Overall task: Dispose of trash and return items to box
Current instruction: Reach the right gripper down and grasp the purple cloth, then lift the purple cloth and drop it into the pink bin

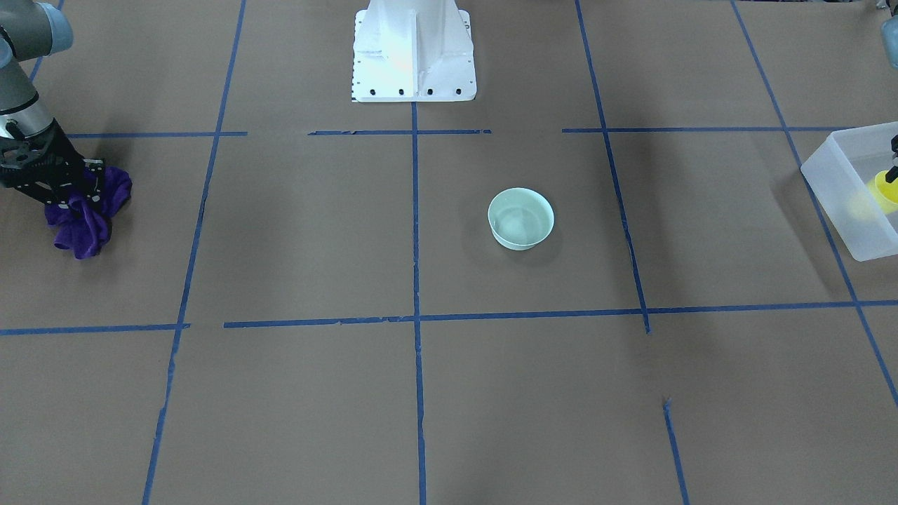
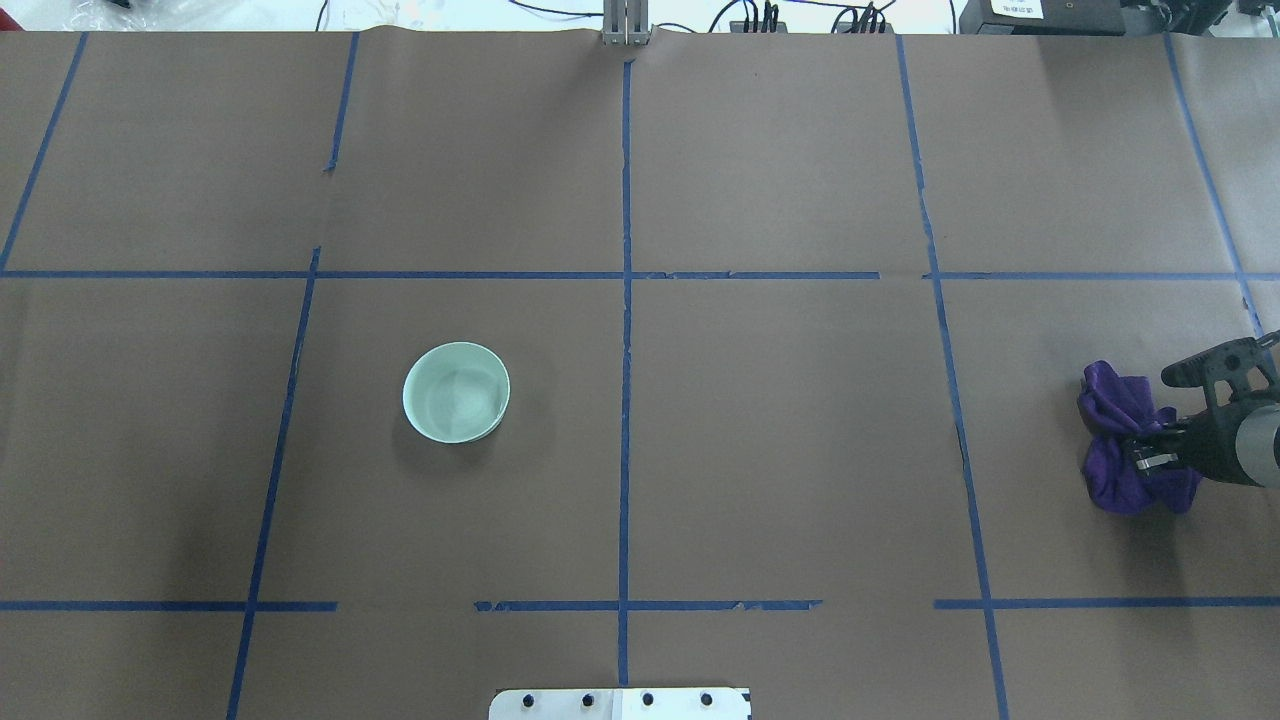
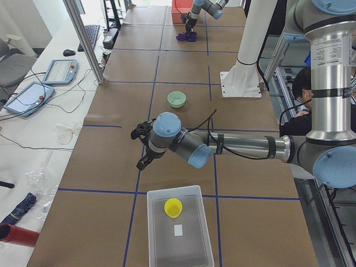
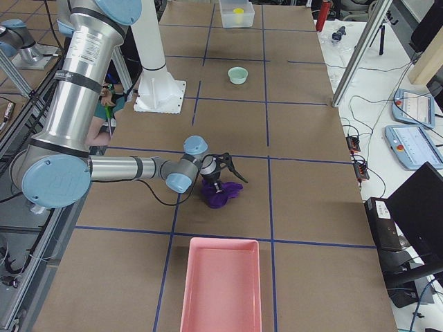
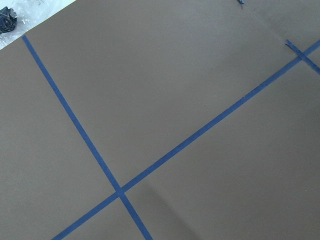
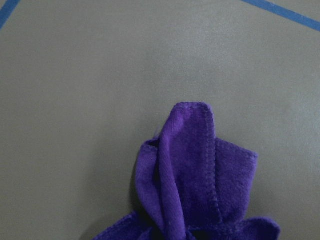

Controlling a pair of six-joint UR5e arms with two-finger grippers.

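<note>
The mint-green bowl (image 1: 520, 219) stands upright and alone mid-table, also in the overhead view (image 2: 456, 392). The yellow cup (image 3: 173, 207) lies inside the frosted box (image 3: 179, 236) at the table's left end; both show at the front view's right edge, cup (image 1: 885, 189) and box (image 1: 842, 203). My left gripper (image 3: 140, 149) hovers near the box, fingers spread and empty; only its tips reach the front view (image 1: 892, 160). My right gripper (image 2: 1150, 452) is closing on a crumpled purple cloth (image 2: 1120, 440) at the table's right end, the cloth at or just above the surface.
A pink tray (image 4: 221, 290) stands at the right end of the table, just beyond the cloth. The white robot base (image 1: 414, 56) sits at the table's near-robot edge. Blue tape lines cross the brown paper. Tablets and cables lie beside the table (image 4: 415, 107).
</note>
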